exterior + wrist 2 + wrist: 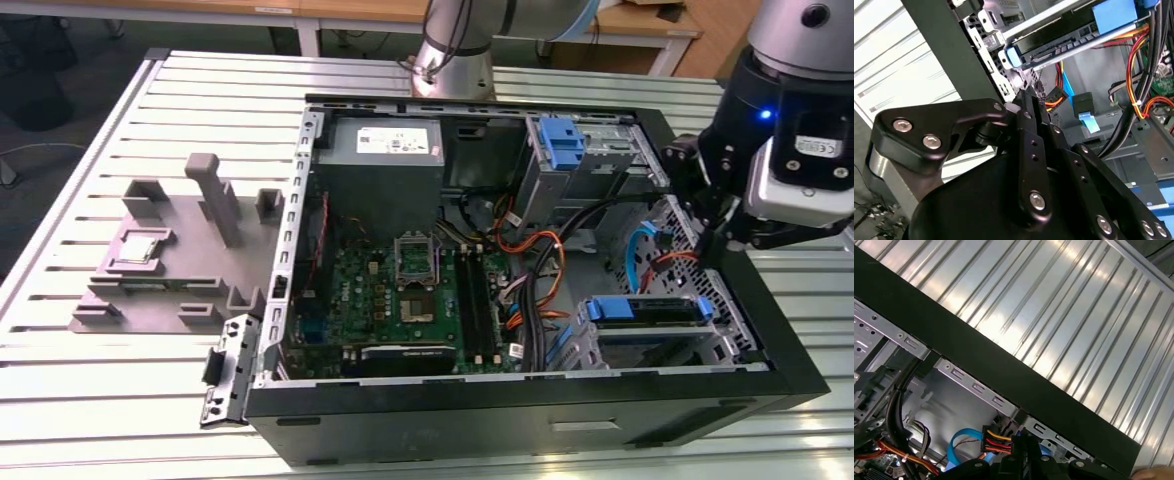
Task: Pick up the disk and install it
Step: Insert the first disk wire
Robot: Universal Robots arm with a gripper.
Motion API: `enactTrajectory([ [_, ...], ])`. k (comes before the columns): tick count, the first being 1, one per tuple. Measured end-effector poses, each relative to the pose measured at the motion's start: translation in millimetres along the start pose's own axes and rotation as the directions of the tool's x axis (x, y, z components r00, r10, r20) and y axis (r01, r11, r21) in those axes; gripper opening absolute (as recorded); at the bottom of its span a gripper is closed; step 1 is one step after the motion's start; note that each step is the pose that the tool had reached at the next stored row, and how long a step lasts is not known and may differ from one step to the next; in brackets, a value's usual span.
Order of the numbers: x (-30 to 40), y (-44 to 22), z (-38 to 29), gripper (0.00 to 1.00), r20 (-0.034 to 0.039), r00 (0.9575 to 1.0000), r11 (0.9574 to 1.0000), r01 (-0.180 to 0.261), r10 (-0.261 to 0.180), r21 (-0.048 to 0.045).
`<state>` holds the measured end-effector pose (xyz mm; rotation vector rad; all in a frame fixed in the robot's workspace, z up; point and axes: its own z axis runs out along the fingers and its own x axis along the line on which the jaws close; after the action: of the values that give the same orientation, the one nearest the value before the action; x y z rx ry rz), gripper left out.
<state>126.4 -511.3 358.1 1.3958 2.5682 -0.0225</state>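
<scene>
The disk (647, 310), a flat drive in a blue plastic bracket, lies level in the metal drive cage at the front corner of the open computer case (534, 400), on the exterior view's right. The second wrist view shows the disk (1054, 42) edge-on, with its connector side facing a bundle of coloured cables. My gripper (714, 245) hangs just inside the case's right wall, above and behind the disk and apart from it. Its fingers (1021, 100) are nearly shut, most likely with something thin between them. In the first wrist view the gripper (1021, 442) sits beside a black connector (996, 437) with red, yellow and black wires.
A blue caddy (561, 140) stands in the upper bay, next to the grey power supply (383, 140). The green motherboard (414, 290) and orange cables (534, 265) cover the case floor. A grey fixture block (174, 270) rests on the slatted table (120, 400), on the exterior view's left.
</scene>
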Motion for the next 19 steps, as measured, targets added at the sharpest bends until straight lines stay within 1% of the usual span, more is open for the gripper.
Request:
enactTrajectory([
  [3, 0.2, 0.3, 0.1, 0.16, -0.0007, 0.9999, 0.9999, -0.015, 0.015, 0.004],
  [7, 0.7, 0.5, 0.0, 0.16, 0.0012, 0.9989, 0.9988, -0.047, 0.047, 0.0123],
  [11, 0.7, 0.6, -0.1, 0.16, 0.0011, 0.9967, 0.9964, -0.081, 0.081, 0.026],
  [12, 0.6, 0.5, -0.1, 0.16, 0.0012, 0.9963, 0.9959, -0.086, 0.086, 0.0283],
  [15, -0.5, -0.3, 0.4, 0.16, 0.0013, 0.9961, 0.9956, -0.089, 0.089, 0.0287],
  [19, -3.8, -2.4, 0.8, 0.16, 0.0018, 0.9957, 0.9953, -0.092, 0.092, 0.0295],
])
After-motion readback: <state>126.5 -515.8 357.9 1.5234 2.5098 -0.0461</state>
